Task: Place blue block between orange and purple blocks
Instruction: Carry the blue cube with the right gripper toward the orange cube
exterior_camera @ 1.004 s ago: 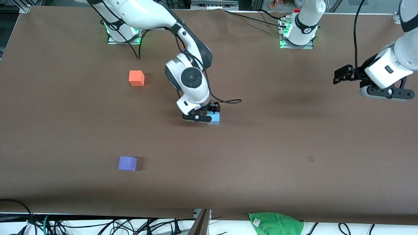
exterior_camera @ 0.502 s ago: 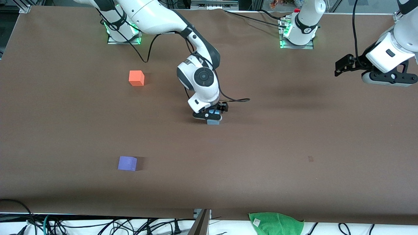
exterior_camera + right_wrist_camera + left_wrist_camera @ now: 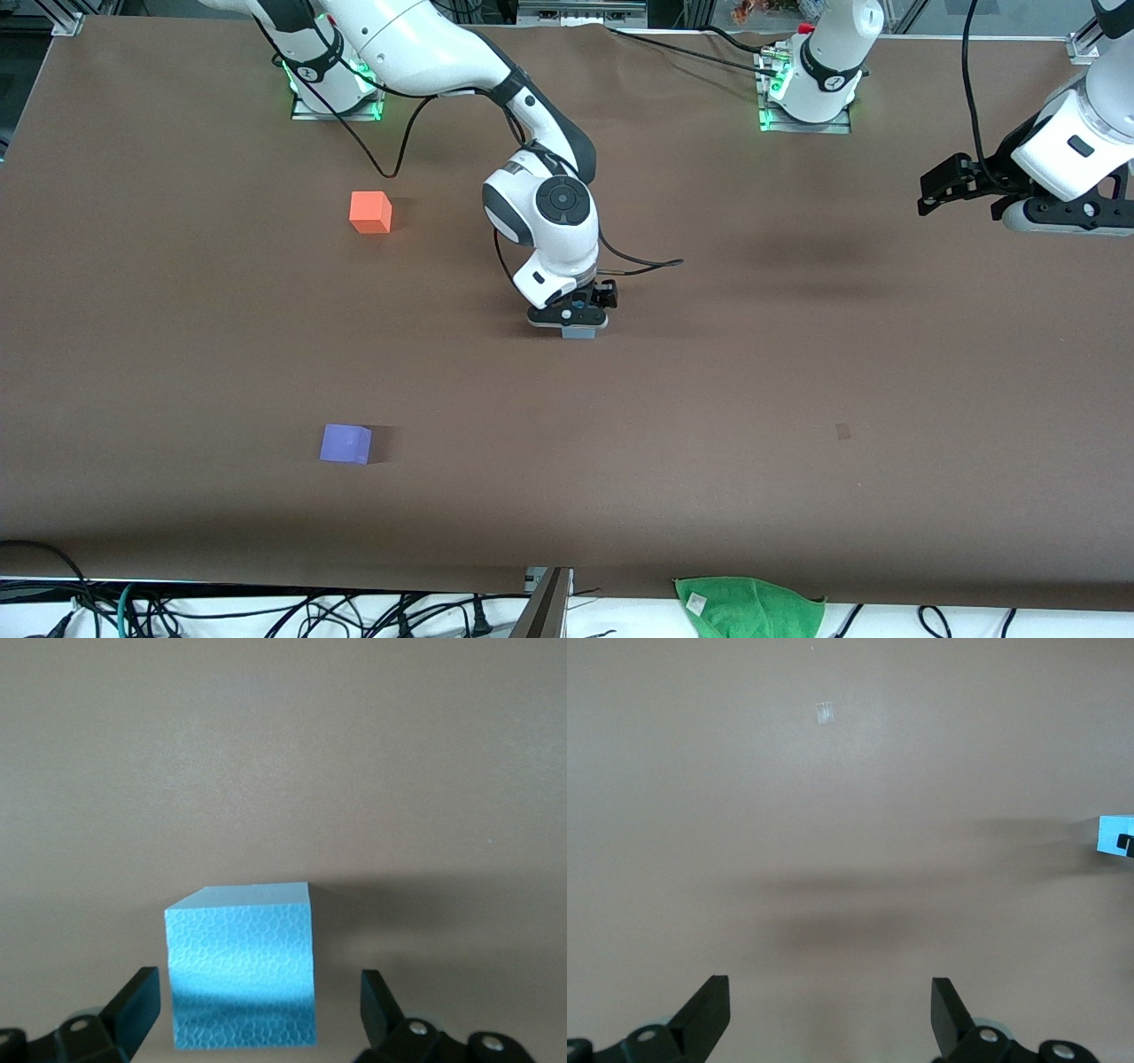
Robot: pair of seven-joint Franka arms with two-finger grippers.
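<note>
The blue block [image 3: 579,332] sits on the table near its middle, mostly hidden under my right gripper [image 3: 571,317]. In the right wrist view the blue block [image 3: 241,967] stands between the open fingers [image 3: 137,1003] of the right gripper [image 3: 259,1014], with gaps on both sides. The orange block [image 3: 370,213] lies toward the right arm's end, farther from the front camera. The purple block [image 3: 345,443] lies nearer to the front camera. My left gripper [image 3: 1059,217] hangs open and empty over the left arm's end of the table; it also shows in the left wrist view [image 3: 831,1014].
A green cloth [image 3: 749,607] lies off the table's front edge. Cables [image 3: 638,264] trail from the right arm. A small pale mark [image 3: 842,431] is on the brown table [image 3: 709,425]. The blue block's corner shows in the left wrist view [image 3: 1114,835].
My right gripper has swung over the blue block and settled lower, straddling it. My left gripper has drifted farther toward its own end of the table.
</note>
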